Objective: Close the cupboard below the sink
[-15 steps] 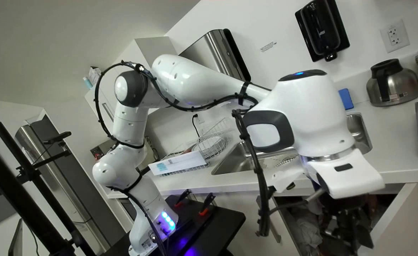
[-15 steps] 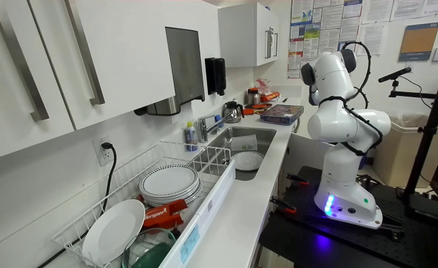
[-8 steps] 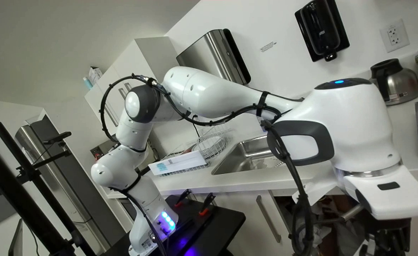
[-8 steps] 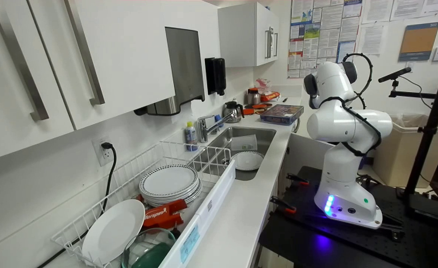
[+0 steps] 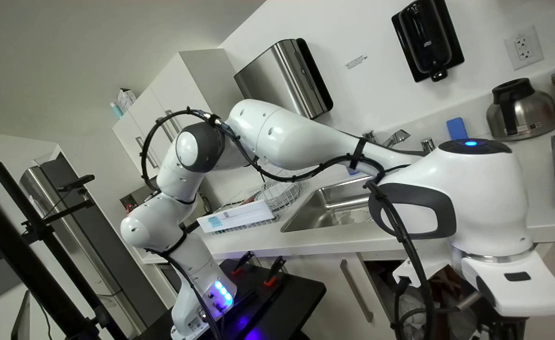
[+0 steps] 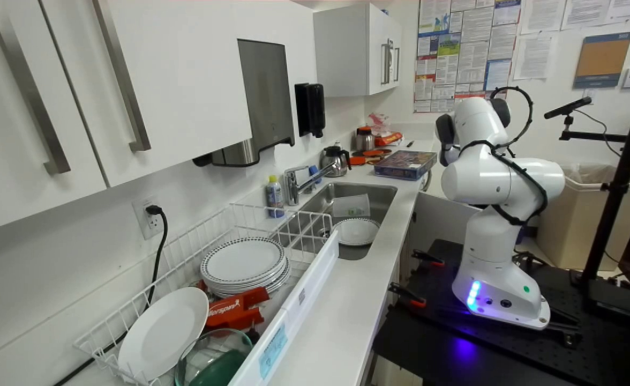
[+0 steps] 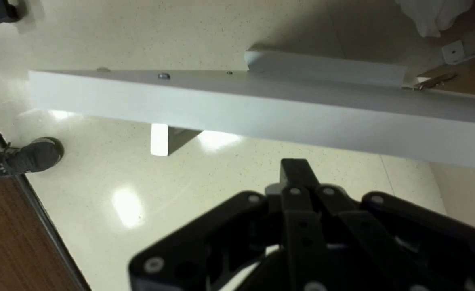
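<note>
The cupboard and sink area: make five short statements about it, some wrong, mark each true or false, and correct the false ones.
1. The cupboard door stands open. True.
2. The gripper is shut. True.
3. The gripper is gripping the cupboard door. False: nothing shows between its jaws.
4. A plate lies in the sink. True.
5. The flat box stands on edge. False: the flat box lies flat on the countertop.

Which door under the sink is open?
The cupboard door ahead of the pincer in the wrist view: it sticks out. In an exterior view, the other door, with its bar handle showing, is shut.
</note>
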You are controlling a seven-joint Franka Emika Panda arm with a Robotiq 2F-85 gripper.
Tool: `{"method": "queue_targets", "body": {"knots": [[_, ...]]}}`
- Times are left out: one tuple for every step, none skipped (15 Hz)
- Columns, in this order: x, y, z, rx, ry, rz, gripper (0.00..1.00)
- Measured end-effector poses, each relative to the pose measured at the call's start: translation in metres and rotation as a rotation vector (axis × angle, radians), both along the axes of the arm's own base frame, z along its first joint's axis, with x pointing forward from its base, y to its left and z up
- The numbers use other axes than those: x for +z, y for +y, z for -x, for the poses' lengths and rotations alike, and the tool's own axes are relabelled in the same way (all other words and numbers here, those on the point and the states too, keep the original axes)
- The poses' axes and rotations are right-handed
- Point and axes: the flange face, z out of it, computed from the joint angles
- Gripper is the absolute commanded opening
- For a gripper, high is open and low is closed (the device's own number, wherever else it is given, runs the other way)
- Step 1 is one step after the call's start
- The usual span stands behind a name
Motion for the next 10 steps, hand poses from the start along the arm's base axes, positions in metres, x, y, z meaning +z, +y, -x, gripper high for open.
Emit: {"method": "queue_targets", "body": {"knots": [[-0.003,0.003,0.000,-0.003,0.000,-0.021,0.00],[-0.005,0.005,0.001,-0.007,-0.002,-0.045,0.00],[-0.006,0.006,0.002,-0.011,-0.005,-0.057,0.00],[-0.007,0.007,0.003,-0.016,-0.010,-0.075,0.00],[-0.007,0.009,0.003,-0.021,-0.015,-0.095,0.00],[-0.008,0.011,0.003,-0.028,-0.023,-0.118,0.00],[-0.010,0.013,0.003,-0.035,-0.034,-0.145,0.00],[-0.012,0.017,0.002,-0.045,-0.048,-0.177,0.00],[-0.015,0.022,0.000,-0.056,-0.064,-0.212,0.00],[-0.018,0.027,-0.003,-0.066,-0.080,-0.252,0.00]]}}
